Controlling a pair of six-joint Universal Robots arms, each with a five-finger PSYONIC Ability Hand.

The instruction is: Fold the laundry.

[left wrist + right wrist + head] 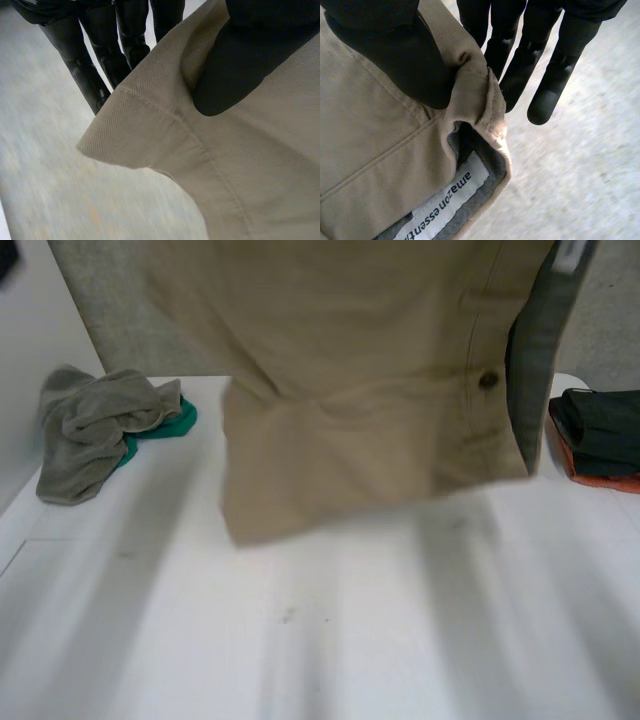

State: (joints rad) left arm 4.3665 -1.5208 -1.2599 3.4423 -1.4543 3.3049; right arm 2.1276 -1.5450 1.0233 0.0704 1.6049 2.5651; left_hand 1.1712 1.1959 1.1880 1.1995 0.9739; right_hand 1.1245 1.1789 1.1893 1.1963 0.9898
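The left hand (pixel 240 65) pinches a stitched edge of the khaki trousers (pixel 250 175), its thumb pressed on the near face of the cloth and its fingers (pixel 95 75) reaching straight behind it. A folded corner of that edge juts out just past the thumb. The right hand (pixel 395 55) grips the waistband the same way, thumb on the outer face and fingers (pixel 555 75) straight beyond the bunched edge. Under its thumb the grey lining turns out and shows a white label (pixel 445 205). From the two hands the trousers hang spread over the white table (pixel 320 640), a dark button (pixel 488 380) towards the right hand's side. Out past the left hand's side a crumpled grey cloth (pixel 90 430) lies on a green cloth (pixel 175 423). Past the right hand's side, a dark folded garment (pixel 605 430) rests on an orange one (pixel 590 475).
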